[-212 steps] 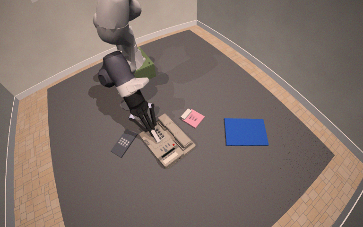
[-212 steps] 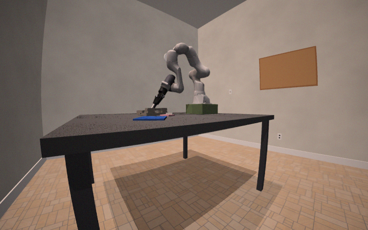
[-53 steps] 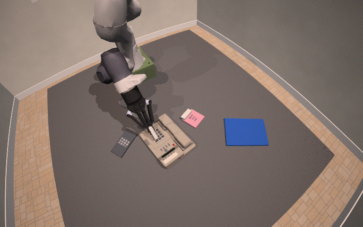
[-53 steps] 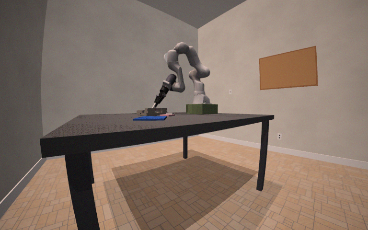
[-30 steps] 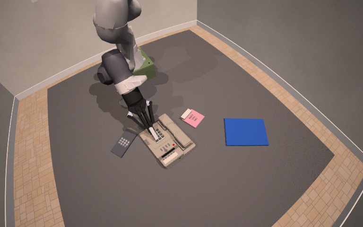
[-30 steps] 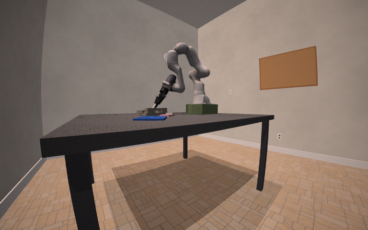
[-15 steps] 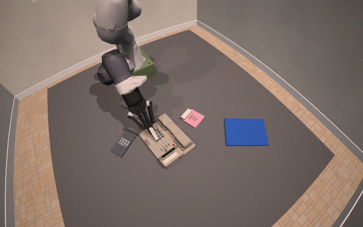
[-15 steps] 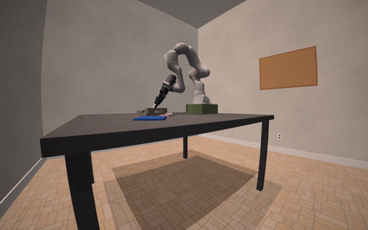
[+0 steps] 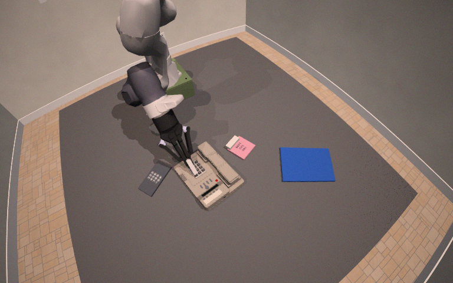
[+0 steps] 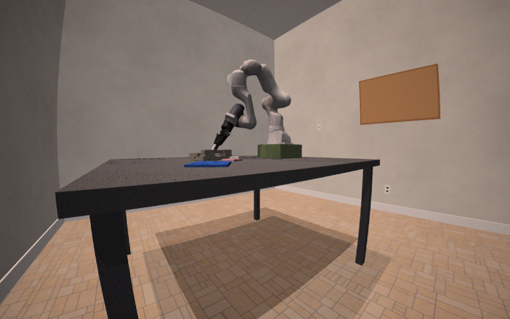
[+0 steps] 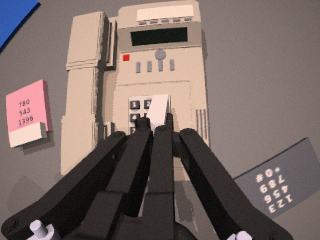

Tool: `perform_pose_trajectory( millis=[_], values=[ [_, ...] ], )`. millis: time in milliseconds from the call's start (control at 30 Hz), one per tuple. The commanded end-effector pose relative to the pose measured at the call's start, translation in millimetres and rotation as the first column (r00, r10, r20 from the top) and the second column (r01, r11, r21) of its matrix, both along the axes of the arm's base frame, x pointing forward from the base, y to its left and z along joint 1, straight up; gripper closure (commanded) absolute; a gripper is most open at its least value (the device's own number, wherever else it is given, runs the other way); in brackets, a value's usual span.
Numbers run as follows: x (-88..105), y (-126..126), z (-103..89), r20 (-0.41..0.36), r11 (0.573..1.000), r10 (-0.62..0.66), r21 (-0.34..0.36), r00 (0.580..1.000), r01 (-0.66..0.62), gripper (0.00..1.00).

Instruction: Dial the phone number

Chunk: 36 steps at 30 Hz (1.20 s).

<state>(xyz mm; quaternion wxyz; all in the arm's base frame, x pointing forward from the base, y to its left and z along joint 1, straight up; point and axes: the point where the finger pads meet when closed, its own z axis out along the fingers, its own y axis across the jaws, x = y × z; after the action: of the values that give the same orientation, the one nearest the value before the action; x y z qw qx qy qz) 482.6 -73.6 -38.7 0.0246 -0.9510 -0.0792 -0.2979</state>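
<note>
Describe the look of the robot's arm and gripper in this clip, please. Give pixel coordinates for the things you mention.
The arm (image 9: 140, 19) (image 10: 250, 67) has smooth, rounded light-grey segments, then a dark grey rounded wrist section and a whitish collar. The Robotiq 2F-140 gripper (image 9: 191, 168) (image 10: 214, 147) (image 11: 162, 106) is black, with slim bar linkages, pale lilac-white pivot caps and whitish fingertips. No cable or lettering is discernible.

A blue mat (image 9: 307, 164) (image 10: 208, 163) (image 11: 15, 19) — flat; a corkboard (image 10: 400, 94) — wall-mounted.

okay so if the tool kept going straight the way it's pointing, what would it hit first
Most likely the keypad of the desk phone, right under the tool's pale tips; the gap, if any, and the exact key are unclear.
</note>
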Motion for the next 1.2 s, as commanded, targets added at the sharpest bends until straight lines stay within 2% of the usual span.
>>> perform_pose_trajectory(
  millis=[0,433,733,1167],
  values=[
    [1.1,-1,-0.1,0.003,1.0,-0.002,0.001,1.0,0.002,1.0],
    [1.1,-1,-1.3,0.003,1.0,-0.002,0.001,1.0,0.002,1.0],
    [1.1,-1,9.0,0.003,1.0,-0.002,0.001,1.0,0.002,1.0],
    [1.1,-1,9.4,0.003,1.0,-0.002,0.001,1.0,0.002,1.0]
  ],
)
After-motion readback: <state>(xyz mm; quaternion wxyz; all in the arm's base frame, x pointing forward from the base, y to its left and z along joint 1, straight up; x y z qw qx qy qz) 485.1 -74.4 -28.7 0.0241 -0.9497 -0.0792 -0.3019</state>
